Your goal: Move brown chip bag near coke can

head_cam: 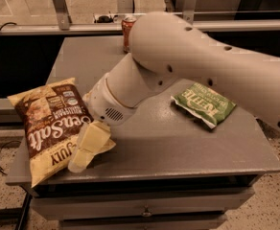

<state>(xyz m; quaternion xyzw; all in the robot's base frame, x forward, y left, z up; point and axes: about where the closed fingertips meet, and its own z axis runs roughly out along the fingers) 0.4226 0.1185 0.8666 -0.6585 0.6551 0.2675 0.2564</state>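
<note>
The brown chip bag (49, 126) lies flat on the left front part of the grey table (178, 147), its "Sea Salt" lettering facing up. My gripper (84, 155) hangs from the big white arm and reaches down over the bag's lower right corner, at or just above its cream edge. The coke can (127, 25) stands upright at the table's far edge. Its right side is hidden behind my arm. The can is well apart from the brown bag.
A smaller green Kettle bag (204, 104) lies on the right side of the table. A metal rail (58, 28) runs behind the table's far edge. Drawers (145, 207) sit below the table's front edge. Cables lie on the floor at the left.
</note>
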